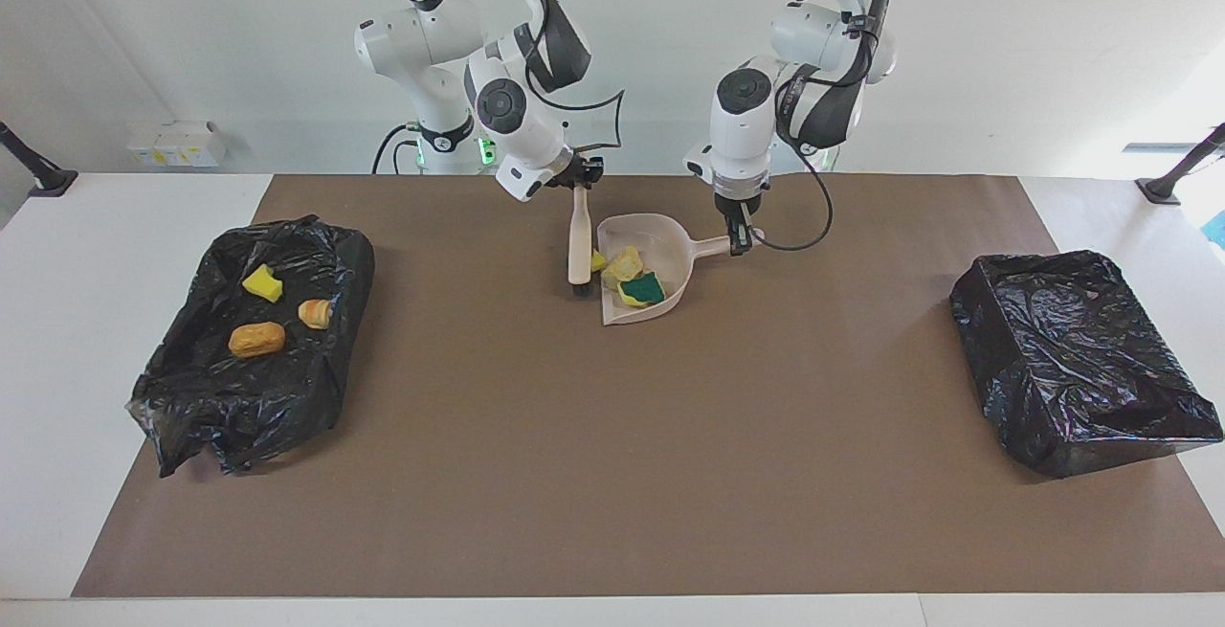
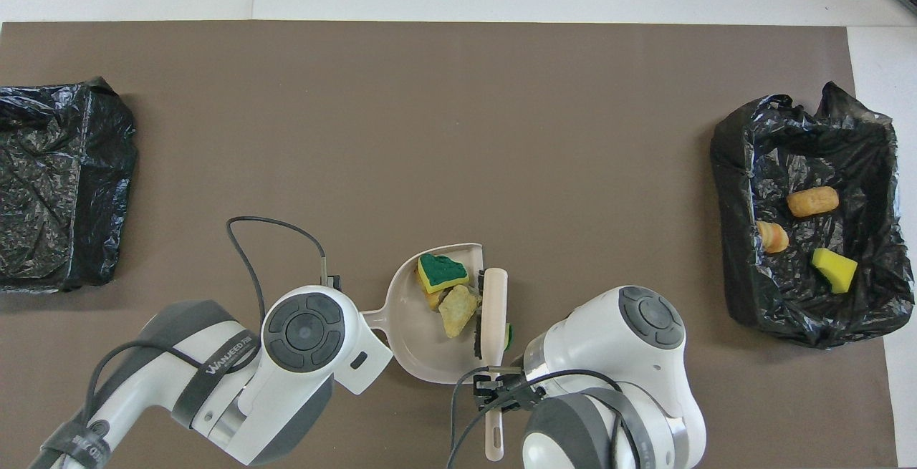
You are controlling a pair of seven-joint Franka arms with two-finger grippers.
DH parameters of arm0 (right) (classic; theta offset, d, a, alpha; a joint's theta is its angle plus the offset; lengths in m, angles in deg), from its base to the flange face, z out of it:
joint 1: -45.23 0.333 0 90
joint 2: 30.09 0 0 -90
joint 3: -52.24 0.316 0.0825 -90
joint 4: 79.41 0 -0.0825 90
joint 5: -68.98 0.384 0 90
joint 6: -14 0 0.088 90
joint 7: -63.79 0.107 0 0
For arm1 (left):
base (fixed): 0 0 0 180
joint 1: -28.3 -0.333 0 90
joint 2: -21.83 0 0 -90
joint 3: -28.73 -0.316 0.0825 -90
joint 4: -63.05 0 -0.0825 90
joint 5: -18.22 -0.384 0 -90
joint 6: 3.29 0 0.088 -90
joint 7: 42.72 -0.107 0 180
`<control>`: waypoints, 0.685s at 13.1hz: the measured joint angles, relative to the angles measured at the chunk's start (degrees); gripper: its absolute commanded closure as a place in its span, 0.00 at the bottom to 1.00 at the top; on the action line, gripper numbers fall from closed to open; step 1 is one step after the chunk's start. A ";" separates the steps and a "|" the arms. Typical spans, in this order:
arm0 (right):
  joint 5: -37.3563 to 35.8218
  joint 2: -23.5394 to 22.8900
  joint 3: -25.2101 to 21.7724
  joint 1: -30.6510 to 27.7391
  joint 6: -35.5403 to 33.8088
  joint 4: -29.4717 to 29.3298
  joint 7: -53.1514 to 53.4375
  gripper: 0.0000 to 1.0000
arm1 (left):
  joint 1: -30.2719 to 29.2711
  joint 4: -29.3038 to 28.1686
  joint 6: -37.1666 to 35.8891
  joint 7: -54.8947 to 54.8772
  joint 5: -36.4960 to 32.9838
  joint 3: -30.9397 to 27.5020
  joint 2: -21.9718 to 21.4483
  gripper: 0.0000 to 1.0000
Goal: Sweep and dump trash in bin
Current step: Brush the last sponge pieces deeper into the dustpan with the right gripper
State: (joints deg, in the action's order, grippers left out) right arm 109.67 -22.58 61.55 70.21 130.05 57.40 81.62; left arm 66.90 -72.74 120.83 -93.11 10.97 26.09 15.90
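Yellow, tan and green-topped sponge scraps (image 1: 634,276) lie in the beige dustpan (image 1: 660,306), its handle clamped by the left claw (image 1: 739,242), while the right claw (image 1: 580,183) grips the brush (image 1: 579,249) at the pan's nine o'clock in the facing view, and three more scraps (image 1: 278,311) sit in the black-lined bin (image 1: 220,397).

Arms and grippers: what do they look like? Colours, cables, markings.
Both arms have white glossy shells with dark grey bands and round dark grey joint caps. Black cables loop along each. The left arm bears a dark band with white lettering. Left gripper and right gripper are small and black.
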 measured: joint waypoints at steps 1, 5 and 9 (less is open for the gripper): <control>0.98 -0.52 0.00 0.40 0.03 -1.11 0.04 1.00 | 0.00 -0.20 0.28 0.00 0.00 -0.04 -0.10 1.00; 1.27 -1.88 0.00 0.50 0.02 -4.98 2.28 1.00 | -0.14 -1.92 4.47 0.00 -0.02 -0.27 -0.16 1.00; -7.10 -2.30 -0.41 0.16 -9.41 -12.97 7.64 1.00 | -0.62 -2.98 6.47 -0.02 -0.02 -0.37 -0.10 1.00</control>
State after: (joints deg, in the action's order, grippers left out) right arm 102.56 -24.89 61.14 70.37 120.64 44.43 89.26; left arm 66.28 -75.73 127.30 -93.13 10.95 25.73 15.80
